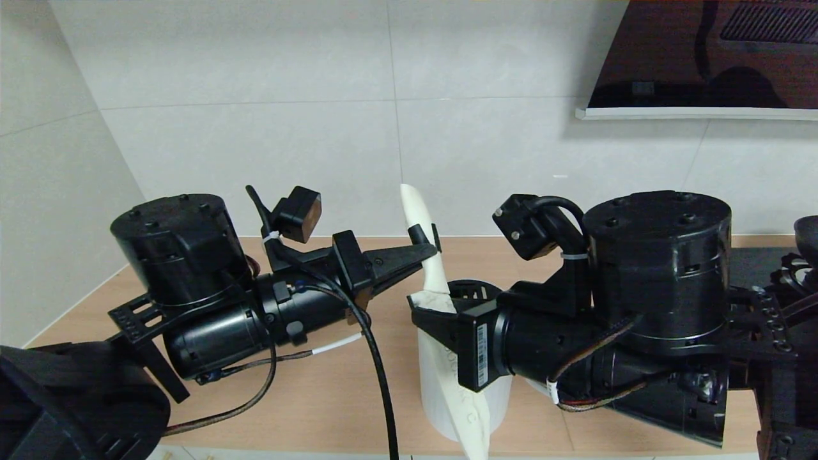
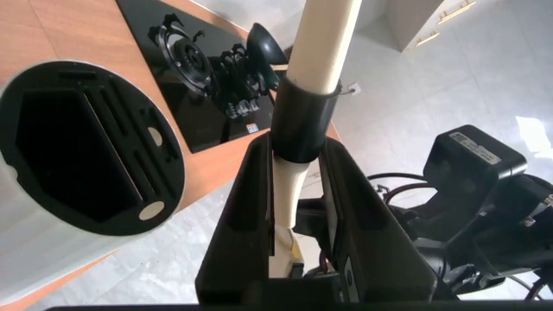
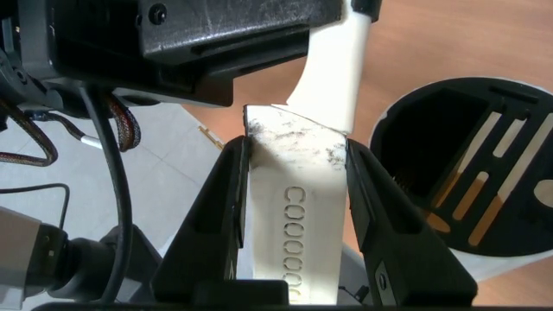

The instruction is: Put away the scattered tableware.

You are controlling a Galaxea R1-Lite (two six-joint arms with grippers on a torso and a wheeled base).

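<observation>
Head view: a white knife (image 1: 439, 281) stood nearly upright over the wooden counter (image 1: 319, 383). Its cream handle pointed up and its broad blade hung before a white cylindrical holder (image 1: 429, 399) with a black slotted top. The left gripper (image 1: 425, 252) was clamped on the handle.

Left wrist view: a black band ringed the handle, and a stove (image 2: 194, 65) lay beyond.

Right wrist view: the right gripper (image 3: 298, 203) was opening around the scuffed, printed blade, apparently just beside the holder.
</observation>
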